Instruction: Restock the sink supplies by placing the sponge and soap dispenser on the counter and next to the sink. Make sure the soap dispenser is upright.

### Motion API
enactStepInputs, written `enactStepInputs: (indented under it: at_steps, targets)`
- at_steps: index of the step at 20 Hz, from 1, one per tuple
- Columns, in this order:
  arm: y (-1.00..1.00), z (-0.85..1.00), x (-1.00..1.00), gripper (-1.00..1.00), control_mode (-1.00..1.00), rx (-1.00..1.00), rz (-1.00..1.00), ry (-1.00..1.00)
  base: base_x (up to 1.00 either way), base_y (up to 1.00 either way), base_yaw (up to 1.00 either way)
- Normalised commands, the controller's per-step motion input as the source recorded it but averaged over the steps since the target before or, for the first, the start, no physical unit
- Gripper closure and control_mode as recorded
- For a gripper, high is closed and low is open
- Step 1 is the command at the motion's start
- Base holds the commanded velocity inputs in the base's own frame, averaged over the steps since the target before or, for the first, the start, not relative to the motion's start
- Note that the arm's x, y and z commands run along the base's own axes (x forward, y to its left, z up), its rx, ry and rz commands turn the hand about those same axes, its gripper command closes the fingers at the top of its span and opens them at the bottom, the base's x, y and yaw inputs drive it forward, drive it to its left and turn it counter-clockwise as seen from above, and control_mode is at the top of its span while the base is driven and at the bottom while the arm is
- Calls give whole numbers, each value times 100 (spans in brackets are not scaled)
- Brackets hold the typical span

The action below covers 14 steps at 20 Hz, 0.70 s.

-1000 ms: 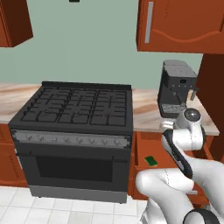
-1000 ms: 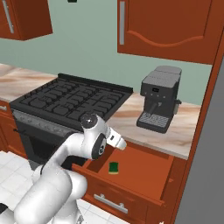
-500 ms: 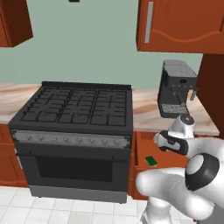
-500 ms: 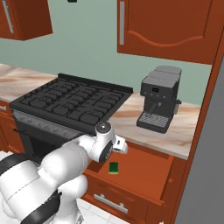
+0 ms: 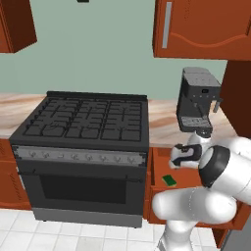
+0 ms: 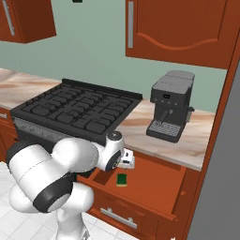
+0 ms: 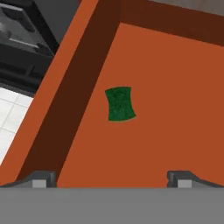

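Beside the stove [image 5: 83, 127], your gripper [image 7: 111, 177] hangs spread wide above the open drawer [image 6: 154, 187], lined up on the sponge [image 7: 119, 103] near its left wall.

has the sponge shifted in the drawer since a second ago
No. The sponge lies at the same spot on the open drawer floor, near its stove-side wall.

The sponge [image 7: 120, 103] lies flat in the open drawer [image 7: 175, 87].

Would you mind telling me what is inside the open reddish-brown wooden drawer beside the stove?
The small green sponge lies flat on the drawer floor, near its stove-side wall. The arm hides part of the drawer in both base views.
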Motion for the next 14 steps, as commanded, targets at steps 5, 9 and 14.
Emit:
enactStepInputs:
  at_steps: [5,9,14]
  targets:
    - [1,-37,0,-100,-100,0,1,14,0,0,0]
    - [0,-44,0,-100,-100,0,2,12,0,0,0]
    - [0,-31,0,-100,-100,0,2,5,0,0,0]
